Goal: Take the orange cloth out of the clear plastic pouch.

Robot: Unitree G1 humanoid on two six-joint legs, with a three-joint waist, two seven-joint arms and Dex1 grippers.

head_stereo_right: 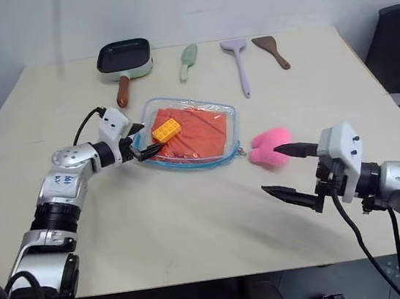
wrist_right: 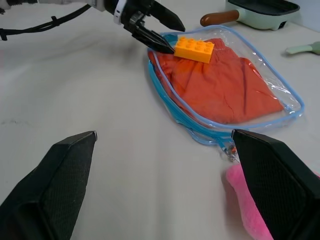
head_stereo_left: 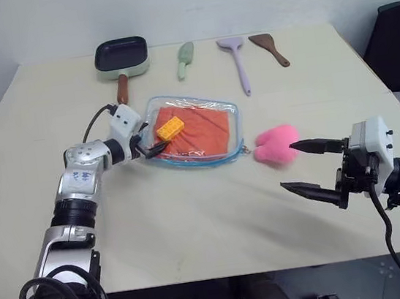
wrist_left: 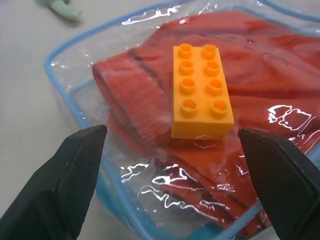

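I had the left gripper (head_stereo_left: 154,145) spread wide with nothing in it, its fingertips at the near-left edge of the clear plastic pouch (head_stereo_left: 231,113), one finger over the pouch just beside the yellow toy brick (head_stereo_left: 170,128) that lay on top; I could not tell whether the tips touched the plastic. The orange cloth (head_stereo_left: 201,130) lay inside the pouch, flat on the table (head_stereo_left: 194,216). My right gripper (head_stereo_left: 307,167) hung fully apart and empty above the table, just beside the pink plush toy (head_stereo_left: 276,144).

No readable text or labels.
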